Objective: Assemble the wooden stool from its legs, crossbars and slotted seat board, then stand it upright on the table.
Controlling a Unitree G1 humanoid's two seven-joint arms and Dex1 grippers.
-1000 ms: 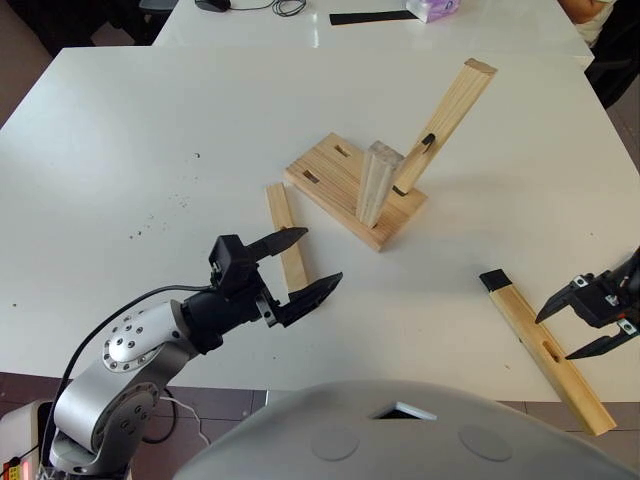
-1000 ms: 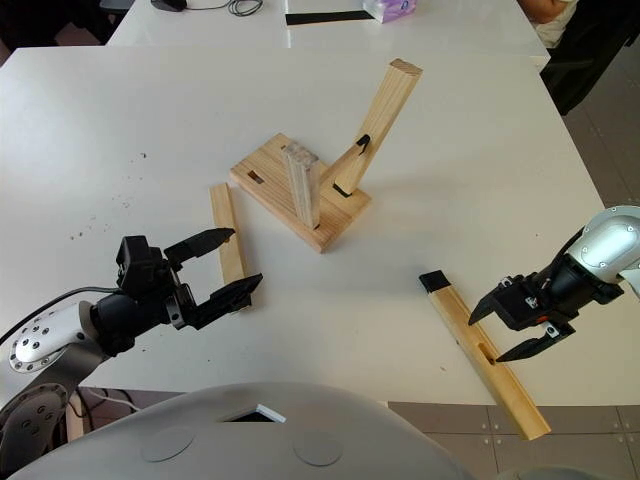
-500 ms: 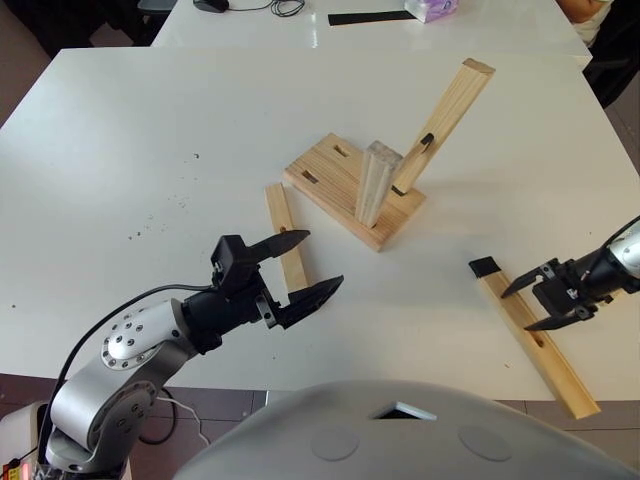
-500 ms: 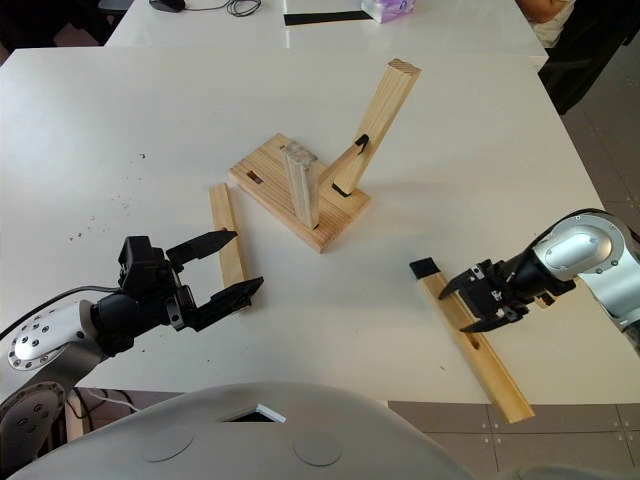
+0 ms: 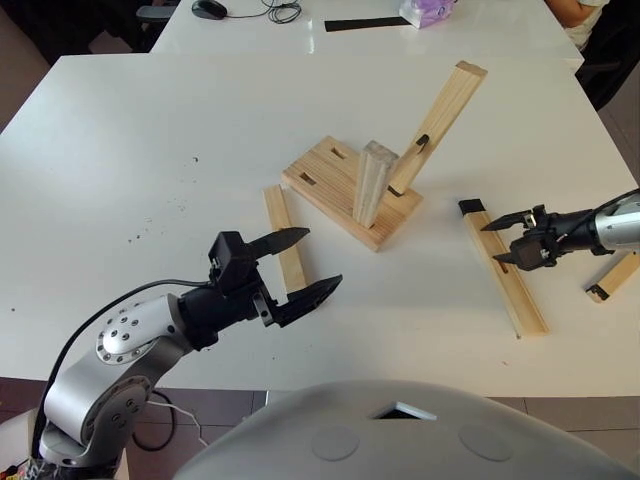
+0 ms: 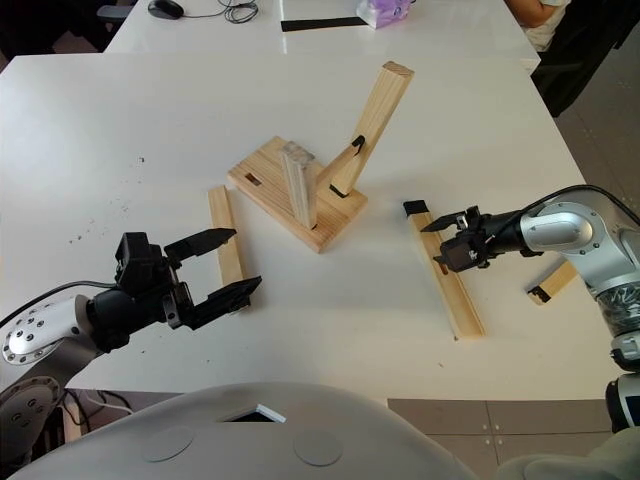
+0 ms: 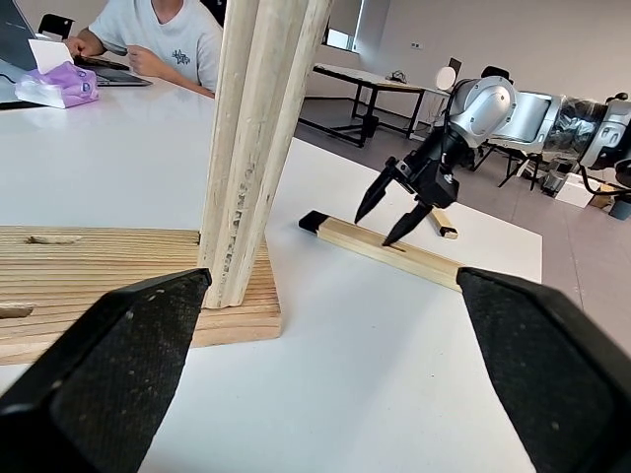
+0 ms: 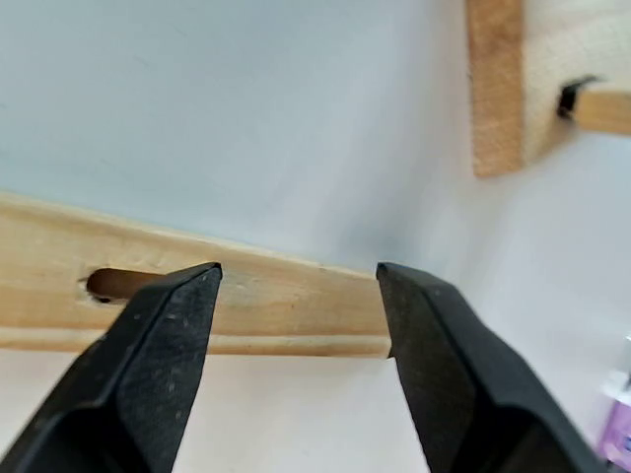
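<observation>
R fingers (image 6: 445,220) wide, both over slotted leg (image 6: 460,305); L fingers (image 6: 205,240) wide apart, holding nothing.

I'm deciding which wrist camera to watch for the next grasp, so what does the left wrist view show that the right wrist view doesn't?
The left wrist view adds the upright leg standing in the seat board, the whole right gripper open over the loose leg, and a short wooden bar lying beyond it. The right wrist view adds a close look at the slot in the loose leg, seen beside that gripper's open fingers. Both share the seat board, the loose leg and the white table.
</observation>
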